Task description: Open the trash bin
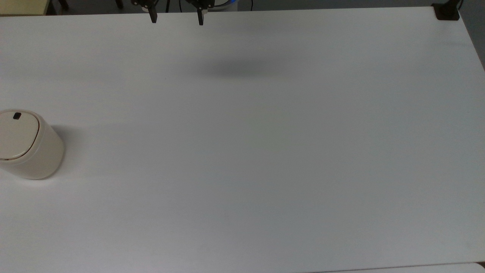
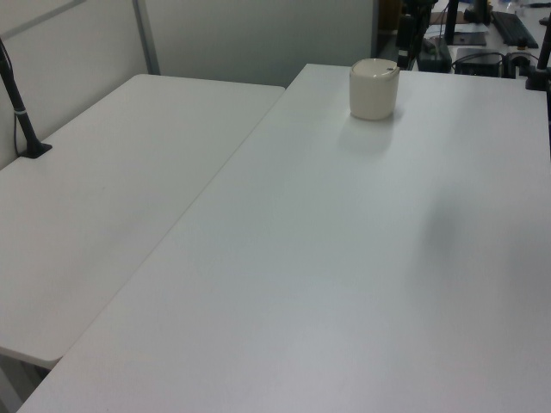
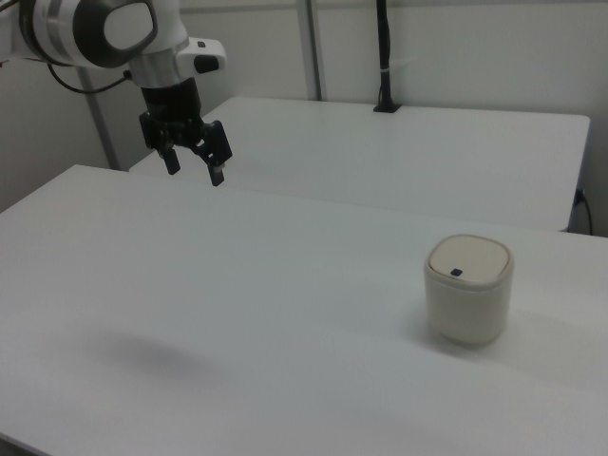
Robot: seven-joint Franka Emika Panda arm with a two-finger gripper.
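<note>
The trash bin (image 1: 28, 146) is a cream-white cylinder with its oval lid down and a small black button (image 1: 16, 116) at the rim. It stands at the top view's left edge of the white table (image 1: 265, 151). The bin (image 2: 374, 89) is at the far end in the left view and the bin (image 3: 467, 288) is at the right view's right. My gripper (image 1: 176, 19) hangs at the top view's upper edge, open and holding nothing. In the right view the gripper (image 3: 196, 171) is high above the table, far to the left of the bin.
A second white table (image 2: 103, 198) adjoins along the left view's left. A black post base (image 1: 447, 11) sits at the top view's upper right corner. Another black post (image 3: 384, 57) stands on the far table in the right view.
</note>
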